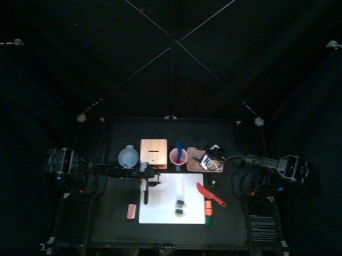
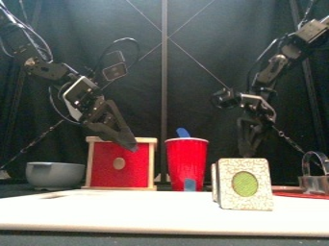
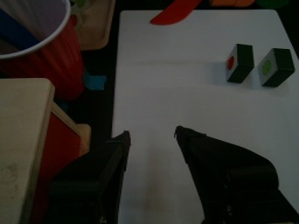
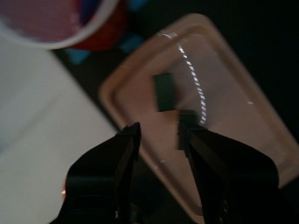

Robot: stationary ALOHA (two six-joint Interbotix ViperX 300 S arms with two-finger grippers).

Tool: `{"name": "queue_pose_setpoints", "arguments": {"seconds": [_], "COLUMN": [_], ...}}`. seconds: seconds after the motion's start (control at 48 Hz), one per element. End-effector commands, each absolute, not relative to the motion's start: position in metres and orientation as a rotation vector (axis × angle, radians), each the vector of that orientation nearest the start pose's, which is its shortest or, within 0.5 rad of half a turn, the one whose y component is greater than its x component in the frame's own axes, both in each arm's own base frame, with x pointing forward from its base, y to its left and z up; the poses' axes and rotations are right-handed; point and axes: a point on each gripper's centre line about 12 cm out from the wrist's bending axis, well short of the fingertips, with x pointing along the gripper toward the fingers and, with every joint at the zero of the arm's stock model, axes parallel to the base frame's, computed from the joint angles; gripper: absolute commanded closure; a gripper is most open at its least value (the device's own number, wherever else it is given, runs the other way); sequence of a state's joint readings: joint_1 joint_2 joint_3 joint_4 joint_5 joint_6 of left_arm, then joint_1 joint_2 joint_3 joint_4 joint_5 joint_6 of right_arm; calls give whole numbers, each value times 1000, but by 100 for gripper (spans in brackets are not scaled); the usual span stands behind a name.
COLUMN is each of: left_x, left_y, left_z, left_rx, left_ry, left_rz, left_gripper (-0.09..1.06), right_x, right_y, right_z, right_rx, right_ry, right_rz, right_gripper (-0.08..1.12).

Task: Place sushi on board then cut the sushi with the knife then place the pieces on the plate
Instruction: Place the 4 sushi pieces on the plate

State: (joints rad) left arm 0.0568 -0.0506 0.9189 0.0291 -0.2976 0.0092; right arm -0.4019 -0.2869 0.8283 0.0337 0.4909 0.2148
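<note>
the left claw [image 3: 152, 133] hangs wide open and empty over the white board [image 3: 176, 96]. two sushi pieces [image 3: 240, 63] stand on edge on the board, just beside each other, toward its front. the right claw [image 4: 158, 129] is held low over the pink tray [image 4: 239, 109] at the back right of the bench [image 1: 114, 225]. its jaws are almost fully open, with nothing seen between them. two dark pieces lie on the tray. the second is partly hidden by one jaw.

the task is judged to be in its last part, with pieces to be carried to the tray. the main risk is seen in how closely the two pieces stand. if one is grasped off-centre, its neighbour could be pushed over or dragged along, and a piece tipped flat would be harder to pinch. a shallow grasp could let the block slip out on the way. the red knife [image 3: 181, 9] lies at the board's right side, so it could be swept by a low carry. should both arms be moved over the tray together, a clash could be caused. a piece on the tray could be nudged if the right claw is lifted askew.
</note>
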Motion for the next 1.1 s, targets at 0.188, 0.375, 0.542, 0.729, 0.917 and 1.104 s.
{"name": "queue_pose_setpoints", "arguments": {"seconds": [0.188,0.375,0.542,0.729,0.917,1.104], "left_x": [343,343,342,342,341,342], "left_y": [19,18,19,19,19,19], "left_z": [147,147,148,148,147,147], "left_rx": [14,14,12,11,11,12], "left_ry": [534,534,534,533,537,537], "left_rz": [40,39,40,42,42,40], "left_gripper": [13,13,13,13,13,13], "right_x": [322,340,351,366,372,376], "right_y": [-38,3,40,61,72,72], "right_z": [217,209,195,185,170,157], "right_rx": [287,252,209,225,238,243], "right_ry": [801,786,805,829,872,904], "right_rz": [-205,-85,12,49,58,49], "right_gripper": [27,27,27,27,27,27]}}
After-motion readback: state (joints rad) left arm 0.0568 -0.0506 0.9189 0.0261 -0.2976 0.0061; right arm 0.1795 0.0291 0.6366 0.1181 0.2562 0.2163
